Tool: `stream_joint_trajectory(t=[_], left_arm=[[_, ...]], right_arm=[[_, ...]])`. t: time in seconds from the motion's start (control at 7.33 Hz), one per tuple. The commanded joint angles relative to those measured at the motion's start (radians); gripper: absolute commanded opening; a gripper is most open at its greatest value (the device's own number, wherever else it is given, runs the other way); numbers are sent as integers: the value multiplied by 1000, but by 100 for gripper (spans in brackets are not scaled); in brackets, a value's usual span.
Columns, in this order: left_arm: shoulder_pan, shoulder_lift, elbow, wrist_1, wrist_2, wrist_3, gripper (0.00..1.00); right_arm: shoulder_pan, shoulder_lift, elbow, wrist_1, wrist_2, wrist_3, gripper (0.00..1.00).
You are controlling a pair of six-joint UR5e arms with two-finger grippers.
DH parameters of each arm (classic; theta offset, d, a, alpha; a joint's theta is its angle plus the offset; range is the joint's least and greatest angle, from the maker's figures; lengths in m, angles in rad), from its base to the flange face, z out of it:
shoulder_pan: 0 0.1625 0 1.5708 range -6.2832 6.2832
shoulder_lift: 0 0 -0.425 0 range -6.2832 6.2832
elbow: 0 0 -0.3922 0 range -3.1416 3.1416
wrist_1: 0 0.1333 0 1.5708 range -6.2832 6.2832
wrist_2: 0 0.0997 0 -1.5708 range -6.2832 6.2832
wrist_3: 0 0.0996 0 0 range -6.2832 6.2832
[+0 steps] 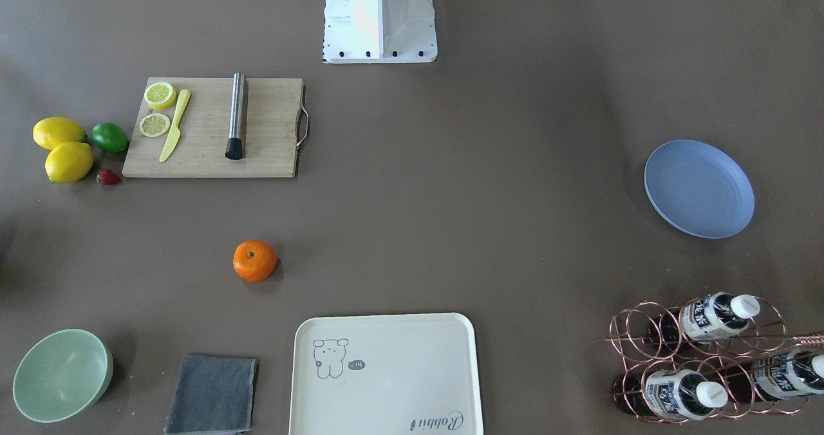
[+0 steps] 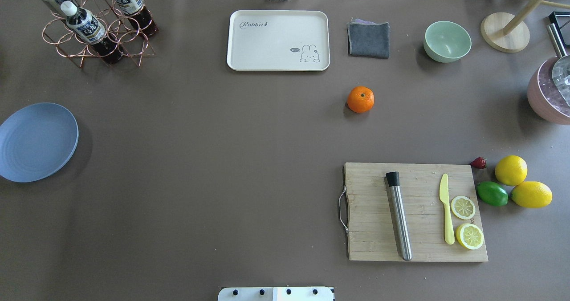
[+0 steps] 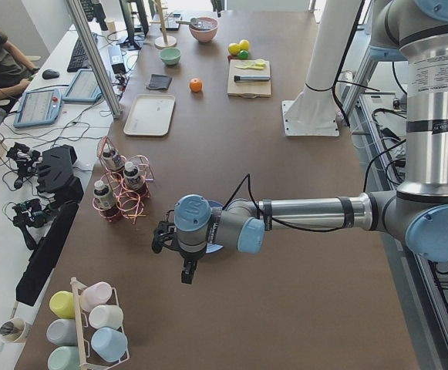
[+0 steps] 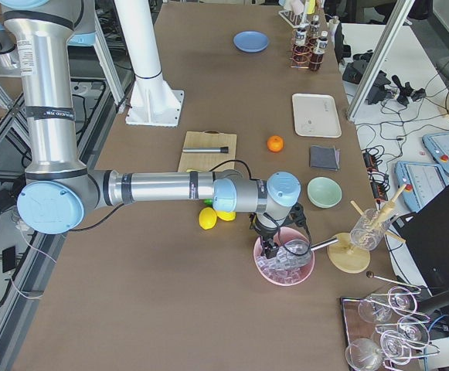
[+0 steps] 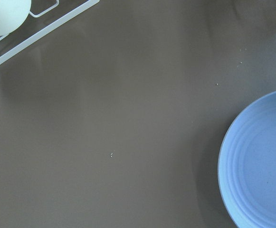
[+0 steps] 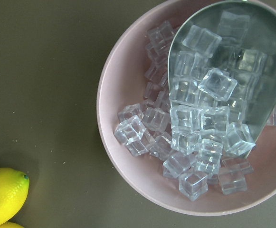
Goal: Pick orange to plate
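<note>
The orange sits alone on the brown table between the cream tray and the cutting board. The blue-grey plate lies far off at the table's left end, with nothing on it. My left gripper hangs just beside the plate, whose rim fills the right of the left wrist view. My right gripper hovers over a pink bowl of ice cubes, far from the orange. Both grippers show only in the side views, so I cannot tell whether they are open or shut.
A cutting board holds a steel muddler, a yellow knife and lemon slices. Beside it lie two lemons, a lime and a strawberry. At the far edge are a cream tray, a grey cloth, a green bowl and a copper bottle rack.
</note>
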Motion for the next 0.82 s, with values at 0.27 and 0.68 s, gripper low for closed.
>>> stream_joint_trajectory(t=[0.27, 0.68], left_arm=[[3, 0, 1, -2, -2, -3, 97], [3, 0, 4, 0, 0, -1, 97]], right_arm=[[-6, 2, -19, 6, 2, -1, 100], [-26, 7, -30, 8, 9, -1, 100]])
